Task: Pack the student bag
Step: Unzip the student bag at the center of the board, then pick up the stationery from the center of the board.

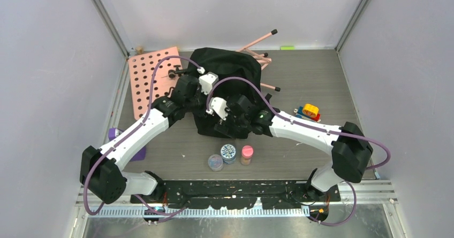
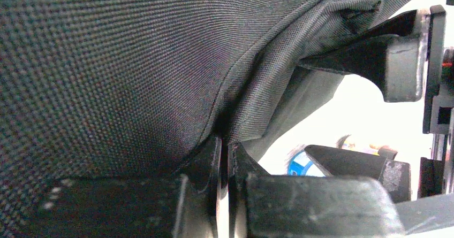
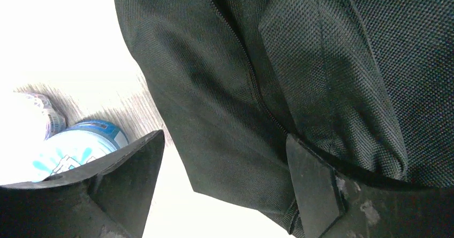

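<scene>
The student bag (image 1: 227,75) is a big black fabric heap in the middle of the table, and both arms meet over its near side. In the left wrist view my left gripper (image 2: 225,144) is shut on a fold of the bag's fabric (image 2: 134,61), right at a seam. My right gripper (image 3: 222,182) stands open at the bag's lower edge. A corner of fabric (image 3: 225,115) by the zip hangs between its fingers (image 3: 313,190) without being pinched. Its two fingers (image 2: 385,61) also show in the left wrist view, spread apart beside the fold.
Three small jars, clear (image 1: 216,162), blue-lidded (image 1: 228,152) and pink-lidded (image 1: 247,153), stand just in front of the bag. A pink pegboard (image 1: 147,80) lies at the left. Pink sticks (image 1: 262,40) lie behind the bag, and a yellow and red toy (image 1: 309,111) sits at the right.
</scene>
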{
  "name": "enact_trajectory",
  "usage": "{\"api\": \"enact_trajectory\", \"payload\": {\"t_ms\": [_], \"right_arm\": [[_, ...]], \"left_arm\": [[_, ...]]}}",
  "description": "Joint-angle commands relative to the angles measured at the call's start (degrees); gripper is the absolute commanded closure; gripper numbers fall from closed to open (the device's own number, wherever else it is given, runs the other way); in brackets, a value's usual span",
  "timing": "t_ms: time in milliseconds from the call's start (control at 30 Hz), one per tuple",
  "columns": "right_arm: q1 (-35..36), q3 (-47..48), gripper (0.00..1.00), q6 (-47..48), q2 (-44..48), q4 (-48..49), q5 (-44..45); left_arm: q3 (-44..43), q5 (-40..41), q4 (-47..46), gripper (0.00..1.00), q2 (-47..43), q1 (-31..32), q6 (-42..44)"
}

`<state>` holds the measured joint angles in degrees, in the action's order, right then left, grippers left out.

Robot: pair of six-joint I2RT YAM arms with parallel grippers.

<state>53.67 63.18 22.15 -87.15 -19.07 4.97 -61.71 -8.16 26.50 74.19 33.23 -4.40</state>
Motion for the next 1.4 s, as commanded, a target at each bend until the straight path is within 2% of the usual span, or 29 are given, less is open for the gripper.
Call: {"api": "enact_trajectory", "payload": {"t_ms": [0,33,67,100,133,233,300,367,433,567,767,1167,1233,1267,1300,1333,1367], "right_arm": [[-1.6,3.4,0.15,0.0,-3.4,-2.4,0.2],[-1.7,3.4,0.19,-0.1,-4.0,-2.1,0.0],[-1.8,3.4,0.31,-0.7,-4.2,-2.0,-0.4],[-1.8,3.4,0.37,-1.0,-4.1,-1.7,-0.7],[-1.8,3.2,0.48,-1.6,-3.9,-1.4,-1.5],[-1.8,2.3,0.67,-2.8,-1.9,-1.0,-3.3],[-1.7,1.3,0.85,-3.3,-0.5,-1.0,-3.3],[-1.7,0.0,0.97,-3.8,1.1,-0.8,-3.2],[-1.4,-1.3,0.99,-4.5,3.3,-0.5,-3.6],[-0.2,-3.4,0.99,-6.8,8.1,-0.1,-5.8],[5.9,-5.5,0.99,-8.6,14.0,-0.5,-5.3],[16.5,-7.9,0.99,-8.5,15.4,-2.1,5.9],[16.5,-6.6,0.92,-11.4,16.5,-1.9,7.5],[16.5,-6.0,0.75,-13.6,17.2,-2.3,8.4],[16.6,-4.8,0.67,-14.8,17.6,-2.9,8.6],[16.6,-4.2,0.52,-17.5,18.3,-3.3,9.6],[16.6,-3.1,0.47,-19.2,18.7,-4.4,10.1]], "left_arm": [[-1.3,0.3,-0.2,1.00,-0.8,-0.4,-0.8],[-1.2,0.4,-0.2,1.00,-0.7,-0.4,-0.8],[-1.2,0.5,-0.2,1.00,-0.7,-0.4,-0.7],[-1.2,0.7,-0.1,1.00,-0.7,-0.4,-0.7],[-1.2,1.0,-0.1,1.00,-0.8,-0.4,-0.6],[-1.2,1.9,0.0,1.00,-0.8,-0.4,-0.6],[-1.2,2.0,0.0,1.00,-0.7,-0.4,-0.7],[-1.1,2.5,0.0,1.00,-0.8,-0.4,-0.6],[-1.1,3.4,0.1,1.00,-0.7,-0.4,-0.6],[-1.1,4.8,0.0,1.00,-0.4,-0.5,-1.2],[-1.2,6.1,0.0,1.00,0.5,-1.1,-2.2],[-0.4,5.9,-1.5,1.00,0.6,-1.4,-2.7],[-0.2,4.0,-1.7,1.00,0.7,-1.4,-2.3],[-0.2,2.8,-1.9,1.00,0.8,-1.4,-2.0],[-0.2,1.9,-1.9,1.00,0.8,-1.4,-1.8],[-0.2,1.1,-1.9,1.00,0.9,-1.4,-1.6],[-0.2,0.6,-1.8,1.00,1.0,-1.4,-1.5]]}}
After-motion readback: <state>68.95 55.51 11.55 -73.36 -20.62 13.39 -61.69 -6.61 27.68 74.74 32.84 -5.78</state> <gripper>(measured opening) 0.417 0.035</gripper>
